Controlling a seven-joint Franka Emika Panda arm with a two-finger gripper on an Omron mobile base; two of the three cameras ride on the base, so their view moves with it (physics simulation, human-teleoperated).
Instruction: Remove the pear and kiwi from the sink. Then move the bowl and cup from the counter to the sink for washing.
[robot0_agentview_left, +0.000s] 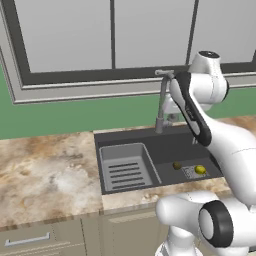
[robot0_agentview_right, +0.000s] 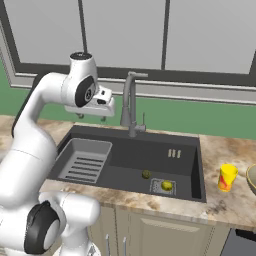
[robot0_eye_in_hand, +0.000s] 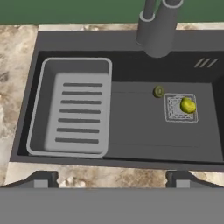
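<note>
The bright yellow-green pear lies on the drain grate at the right of the dark sink. The olive-brown kiwi rests just left of it on the basin floor. Both fruits also appear from the base: pear and kiwi. My gripper hangs open and empty high above the sink's left half, looking straight down; its fingertips stand wide apart. On the counter right of the sink stand a yellow cup and the tan bowl, cut by the frame edge.
A light grey ribbed tray insert fills the sink's left part. The tall grey gooseneck faucet rises behind the basin, close to my hand's right. Marbled counter stretches left of the sink, with a window and green wall behind.
</note>
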